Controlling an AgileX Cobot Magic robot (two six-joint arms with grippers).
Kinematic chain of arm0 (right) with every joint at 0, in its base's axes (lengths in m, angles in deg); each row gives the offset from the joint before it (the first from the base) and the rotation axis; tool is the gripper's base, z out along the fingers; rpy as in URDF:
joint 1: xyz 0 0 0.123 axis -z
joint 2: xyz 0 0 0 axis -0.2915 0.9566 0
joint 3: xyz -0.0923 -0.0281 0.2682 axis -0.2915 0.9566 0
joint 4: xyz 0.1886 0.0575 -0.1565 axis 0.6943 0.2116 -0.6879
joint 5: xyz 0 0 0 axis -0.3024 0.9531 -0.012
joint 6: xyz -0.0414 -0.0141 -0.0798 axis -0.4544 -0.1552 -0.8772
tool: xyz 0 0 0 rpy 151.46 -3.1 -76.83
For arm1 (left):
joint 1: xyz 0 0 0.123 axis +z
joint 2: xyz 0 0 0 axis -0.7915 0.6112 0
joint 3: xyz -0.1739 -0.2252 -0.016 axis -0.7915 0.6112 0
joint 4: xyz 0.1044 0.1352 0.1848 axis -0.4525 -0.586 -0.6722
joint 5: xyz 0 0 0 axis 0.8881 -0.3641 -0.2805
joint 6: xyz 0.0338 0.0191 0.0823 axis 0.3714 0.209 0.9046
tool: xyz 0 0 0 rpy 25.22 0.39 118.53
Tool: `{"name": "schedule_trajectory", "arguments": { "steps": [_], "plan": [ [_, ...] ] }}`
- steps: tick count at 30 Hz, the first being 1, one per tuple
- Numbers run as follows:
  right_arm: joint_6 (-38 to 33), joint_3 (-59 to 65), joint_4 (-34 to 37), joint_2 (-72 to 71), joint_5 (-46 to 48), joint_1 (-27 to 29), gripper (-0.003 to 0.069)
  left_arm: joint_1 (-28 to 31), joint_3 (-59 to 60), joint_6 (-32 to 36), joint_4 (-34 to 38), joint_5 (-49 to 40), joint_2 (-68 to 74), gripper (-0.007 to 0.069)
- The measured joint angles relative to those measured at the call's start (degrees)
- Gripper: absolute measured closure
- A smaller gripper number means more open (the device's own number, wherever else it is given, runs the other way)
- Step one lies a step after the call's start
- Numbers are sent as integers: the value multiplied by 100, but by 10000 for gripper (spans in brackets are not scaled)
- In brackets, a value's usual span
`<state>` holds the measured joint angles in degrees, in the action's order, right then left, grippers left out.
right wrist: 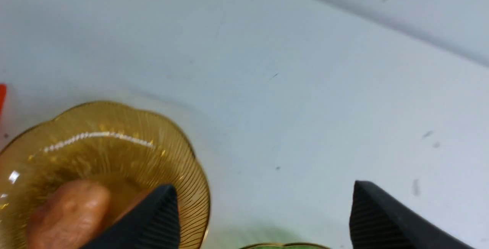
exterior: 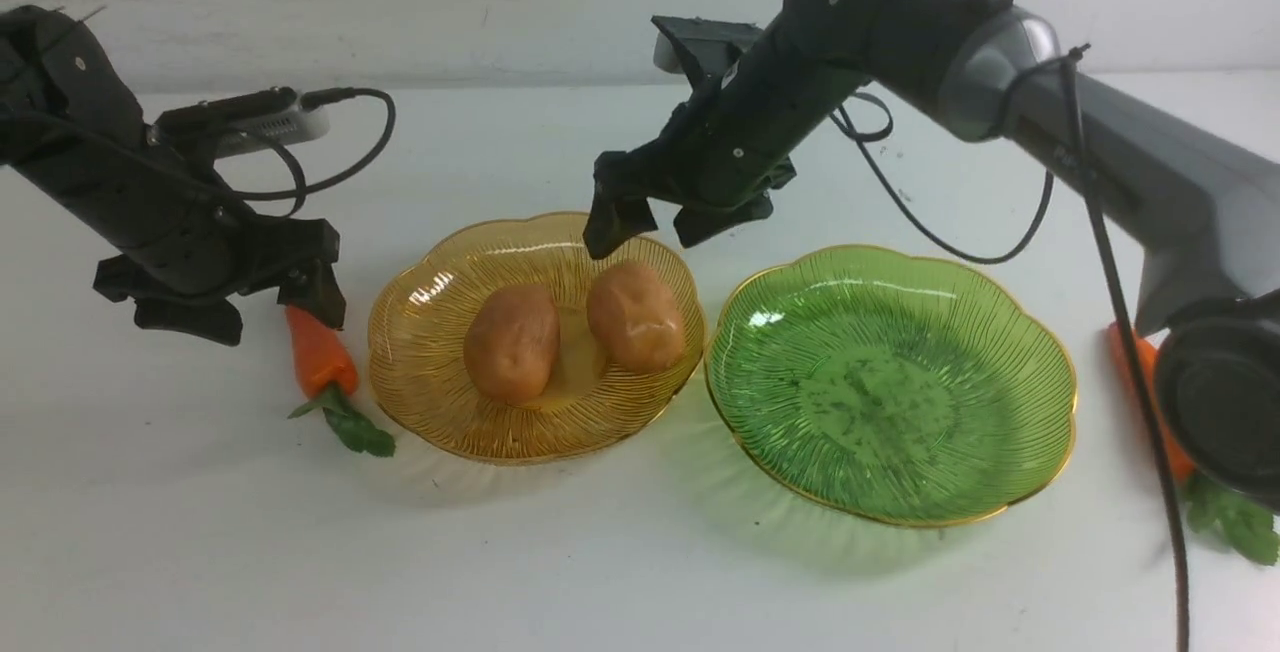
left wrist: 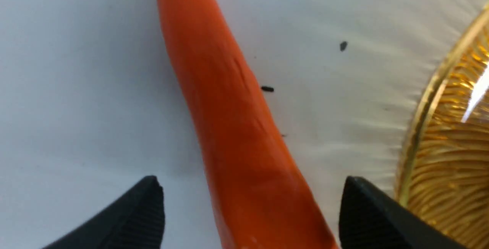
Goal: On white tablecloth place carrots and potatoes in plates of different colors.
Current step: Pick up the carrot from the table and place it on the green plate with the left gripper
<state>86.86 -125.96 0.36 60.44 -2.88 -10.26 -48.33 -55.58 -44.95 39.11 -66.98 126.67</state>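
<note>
Potatoes [exterior: 512, 342] sitting in amber plate [exterior: 420, 402]; carrots [exterior: 318, 352] waiting on cloth [exterior: 600, 552] beside it, left gripper [exterior: 270, 317] straddling one spread, right gripper [exterior: 650, 237] hovering spread above it.

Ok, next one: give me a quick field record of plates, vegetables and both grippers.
amber plate: translucent ribbed amber-yellow dish, holds both lumpy tan potatoes
green plate: translucent green gold-rimmed dish, nothing in it
left carrot: glossy orange tapered carrot on white tablecloth beside amber plate
right carrot: orange, on cloth, partly hidden by right arm
left gripper: open, fingers either side of left carrot
right gripper: open, holding nothing, above amber plate's far rim
</note>
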Motion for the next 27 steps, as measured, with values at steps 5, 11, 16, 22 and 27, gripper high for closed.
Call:
{"name": "schedule_trajectory", "arguments": {
  "steps": [5,11,16,22,27],
  "plan": [
    [127,144,-605,-929,38,0,179,0,-12,-46,18,216,311,195],
    [251,2058,-976,-2515,39,456,431,0,-329,-46,-557,-497,159,377],
    [578,4088,-1005,-3475,45,1539,647,-320,-977,701,144,-1125,-775,382],
    [759,5810,-818,-3507,-140,2759,631,-2208,-1182,2292,2082,-848,-1060,382],
    [413,6782,59,-3132,-906,3272,426,-3589,-1308,2506,2324,189,-297,382]
  ]
}}
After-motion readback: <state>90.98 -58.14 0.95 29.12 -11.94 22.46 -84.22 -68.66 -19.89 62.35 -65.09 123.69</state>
